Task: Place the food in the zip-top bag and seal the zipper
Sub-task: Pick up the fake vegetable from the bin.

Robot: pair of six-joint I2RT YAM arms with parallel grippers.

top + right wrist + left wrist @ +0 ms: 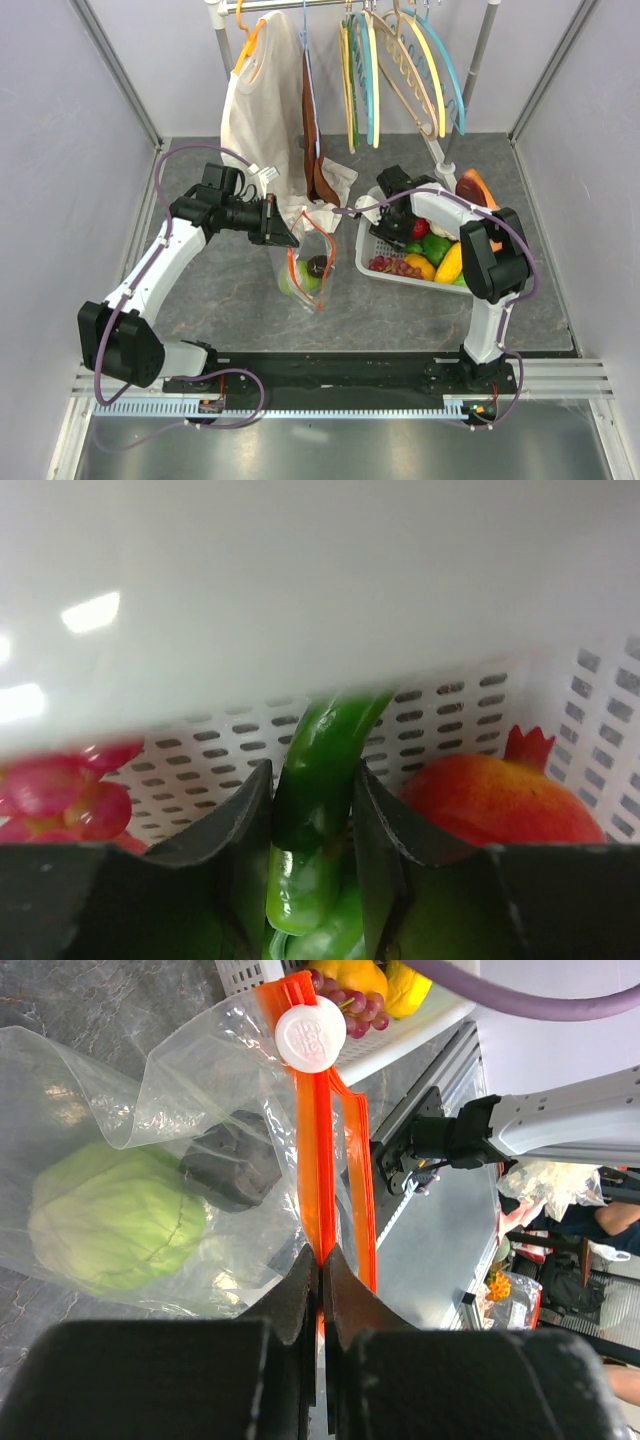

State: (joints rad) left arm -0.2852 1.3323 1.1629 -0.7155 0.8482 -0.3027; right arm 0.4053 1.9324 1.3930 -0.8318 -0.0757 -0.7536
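- While my left pincer [288, 232] holds the bag [305, 280] up at centre frame in the top view, my right pincer [400, 228] is down in the basket [372, 258], right of centre.
- Left wrist view: my left pincer [320, 1270] is pressed together on the zipper [313, 1140], low centre. The strip looks thin and slick and the film limp and crinkly, so I judge the mouth will sag unless I keep hold of the strip itself. A cabbage [110, 1220] and a dark piece [225, 1165] lie inside, at left.
- Right wrist view: my right pincer [312, 800] pinches a green pepper [310, 830] at bottom centre, one finger on each side. It looks glossy, light, hard and curved, so it will likely slip or swivel. The thicker middle seems the safer hold. A pomegranate [500, 800] lies at right, grapes [60, 790] at left.
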